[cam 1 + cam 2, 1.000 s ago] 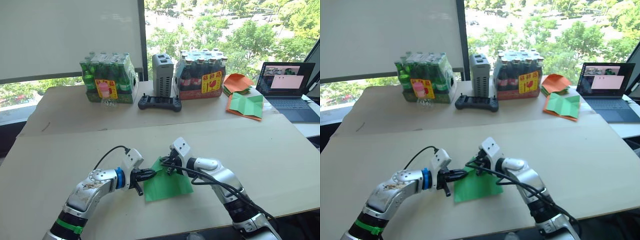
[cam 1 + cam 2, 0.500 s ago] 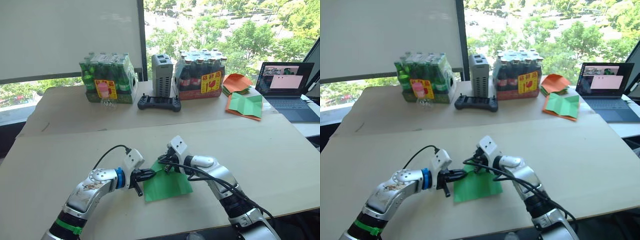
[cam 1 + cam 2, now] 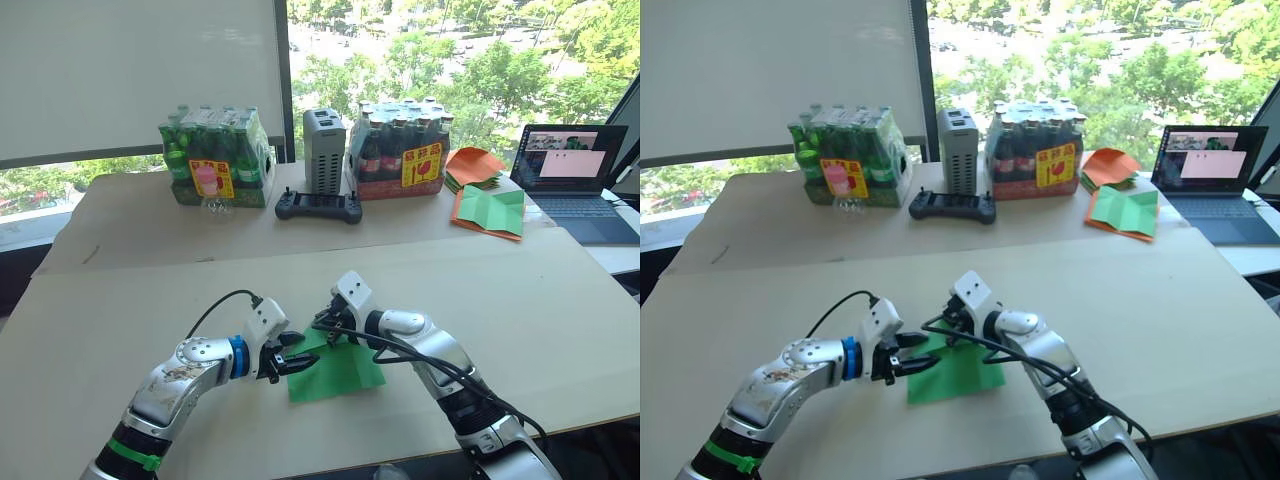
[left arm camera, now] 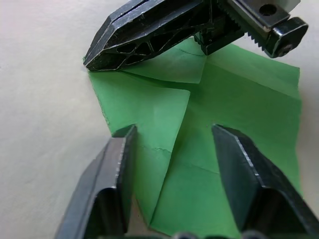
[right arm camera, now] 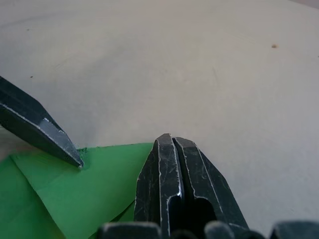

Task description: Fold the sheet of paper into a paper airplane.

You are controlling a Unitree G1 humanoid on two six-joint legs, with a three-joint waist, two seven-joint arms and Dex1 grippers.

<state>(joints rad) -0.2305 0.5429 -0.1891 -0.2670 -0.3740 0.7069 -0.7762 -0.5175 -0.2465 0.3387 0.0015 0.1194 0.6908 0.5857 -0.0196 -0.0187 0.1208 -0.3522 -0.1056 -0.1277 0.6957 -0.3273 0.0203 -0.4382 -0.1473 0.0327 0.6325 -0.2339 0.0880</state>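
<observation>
On the near tabletop [image 3: 120, 300] lies the sheet [image 3: 335, 372], between both arms. Right pincer [image 3: 334, 326], pressed together, pins its far corner; left pincer [image 3: 296, 361], spread, straddles the left edge, nearer the fold.

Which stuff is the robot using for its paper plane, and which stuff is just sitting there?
Using: the sheet of paper, left gripper, right gripper.

Just sitting: two bottle packs, game controller, grey box, orange paper pile, laptop.
</observation>
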